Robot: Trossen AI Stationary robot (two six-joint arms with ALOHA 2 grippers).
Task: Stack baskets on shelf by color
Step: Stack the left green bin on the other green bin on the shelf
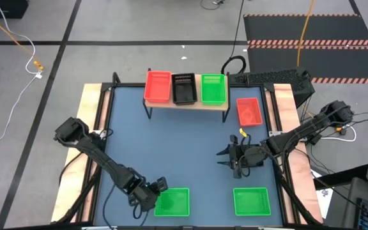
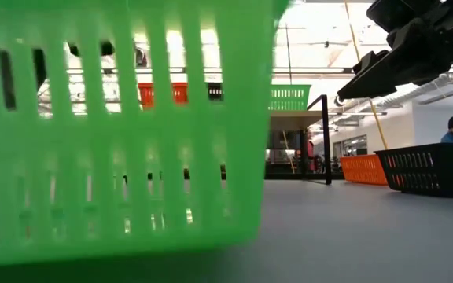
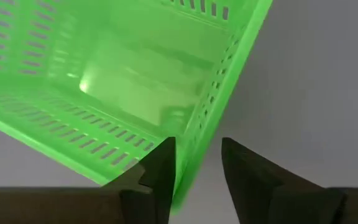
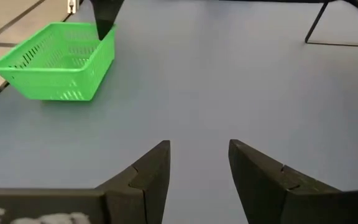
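The light-wood shelf (image 1: 190, 102) at the far edge carries a red basket (image 1: 158, 86), a black basket (image 1: 184, 87) and a green basket (image 1: 213, 89) side by side. Another red basket (image 1: 248, 110) rests on the table right of the shelf. Two green baskets (image 1: 173, 202) (image 1: 252, 200) sit by the near edge. My left gripper (image 1: 157, 189) (image 3: 197, 171) is closing on the left green basket (image 3: 123, 81), one finger inside its wall and one outside. My right gripper (image 1: 227, 157) (image 4: 199, 163) hovers open over bare table right of centre. My left gripper straddles the green basket's side wall close to a corner (image 3: 194, 158), coming down on it from above. One finger (image 3: 160, 171) is inside the basket, the other (image 3: 244, 171) outside. Whether either finger touches the wall, I cannot tell.
The blue table (image 1: 184, 147) lies open between the shelf and the near baskets. In the low view the left green basket (image 2: 116, 134) fills the foreground, and a black basket (image 2: 435, 169) and an orange-red one (image 2: 364, 169) show at the right. People stand in the room beyond.
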